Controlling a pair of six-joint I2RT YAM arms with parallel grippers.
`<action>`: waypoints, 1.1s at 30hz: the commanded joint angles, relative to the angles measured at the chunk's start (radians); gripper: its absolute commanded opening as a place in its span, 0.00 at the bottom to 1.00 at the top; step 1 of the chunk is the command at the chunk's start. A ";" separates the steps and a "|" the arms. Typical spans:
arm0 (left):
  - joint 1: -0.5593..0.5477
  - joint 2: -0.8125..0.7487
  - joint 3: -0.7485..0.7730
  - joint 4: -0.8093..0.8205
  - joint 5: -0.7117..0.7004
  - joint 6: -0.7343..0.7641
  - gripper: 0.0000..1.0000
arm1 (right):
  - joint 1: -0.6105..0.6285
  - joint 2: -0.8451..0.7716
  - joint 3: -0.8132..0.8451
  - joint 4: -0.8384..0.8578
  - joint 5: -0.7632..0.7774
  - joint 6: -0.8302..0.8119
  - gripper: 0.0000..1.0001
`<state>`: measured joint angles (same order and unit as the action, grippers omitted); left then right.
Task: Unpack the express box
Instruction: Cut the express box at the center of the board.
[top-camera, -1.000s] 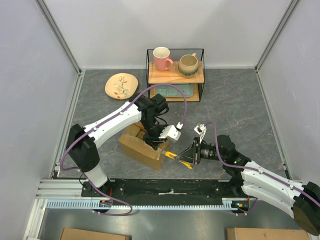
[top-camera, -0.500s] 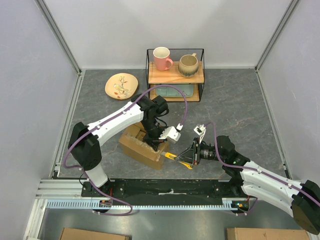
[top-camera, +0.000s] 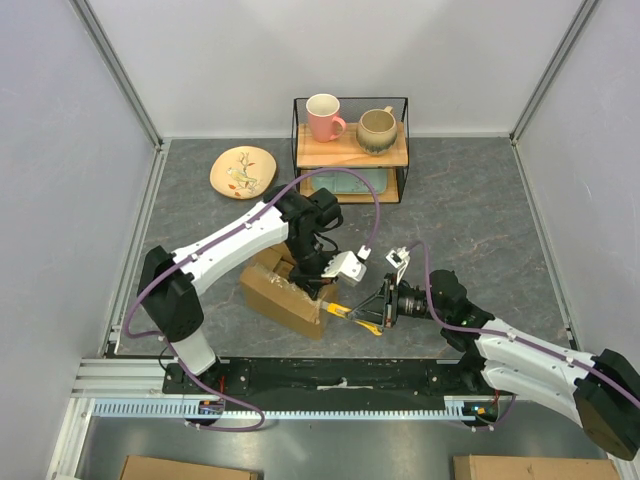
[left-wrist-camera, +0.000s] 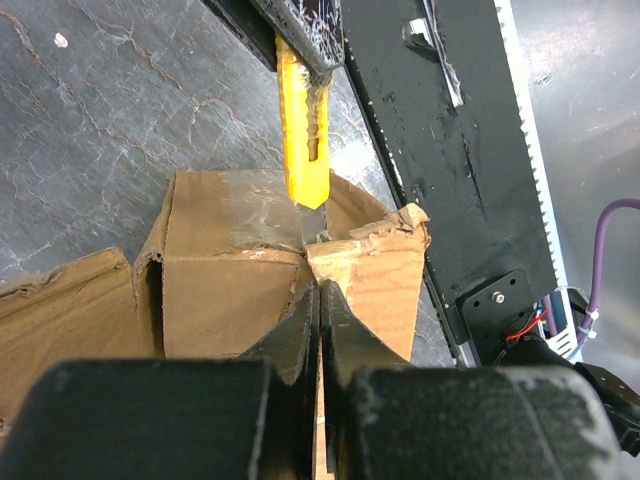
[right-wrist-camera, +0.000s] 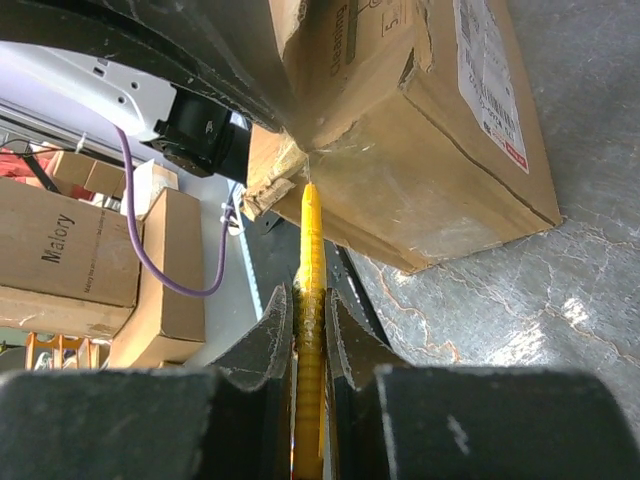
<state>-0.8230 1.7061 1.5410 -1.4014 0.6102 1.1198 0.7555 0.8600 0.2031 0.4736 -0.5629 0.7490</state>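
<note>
Nearest, along the table's front edge, runs the black metal base rail (top-camera: 340, 378) that carries both arms. Just beyond it the right gripper (top-camera: 377, 314) points left, its two fingers closed tight around the rear of a slim yellow plastic utility knife (top-camera: 350, 314). In the right wrist view the knife (right-wrist-camera: 311, 250) runs straight out between the fingers (right-wrist-camera: 268, 335), and its tip touches the upper corner of the brown cardboard express box (right-wrist-camera: 430, 150), right where the cardboard is torn. A white printed label (right-wrist-camera: 490, 80) sits on the box side facing that camera.

The express box (top-camera: 272, 297) lies on the grey marbled tabletop (top-camera: 470, 200), left of centre and near the front, turned at a slant. The left gripper (top-camera: 322, 284) comes down on its right end from above. Its jaws stand almost together, pinching a ragged torn cardboard flap (left-wrist-camera: 372, 265) at the corner. From the left wrist view the yellow knife (left-wrist-camera: 303, 130) reaches in from the far side and meets that same corner.

Farther back, a round cream plate with a floral pattern (top-camera: 243, 171) lies on the left. Beside it stands a black wire-frame shelf (top-camera: 350, 150) whose wooden board holds a pink mug (top-camera: 323, 117) and a beige mug (top-camera: 377, 128).
</note>
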 joint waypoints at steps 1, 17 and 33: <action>-0.053 -0.042 0.057 -0.137 0.154 -0.072 0.02 | 0.001 0.016 0.004 0.157 0.070 0.024 0.00; -0.067 -0.098 -0.018 -0.136 0.211 -0.086 0.02 | 0.001 0.198 0.061 0.336 0.084 0.064 0.00; 0.200 -0.203 -0.022 -0.137 -0.107 0.062 0.16 | 0.002 0.162 0.022 0.309 0.077 0.064 0.00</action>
<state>-0.7662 1.5177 1.5169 -1.3563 0.5655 1.0798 0.7589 1.0237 0.2306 0.7300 -0.4873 0.8154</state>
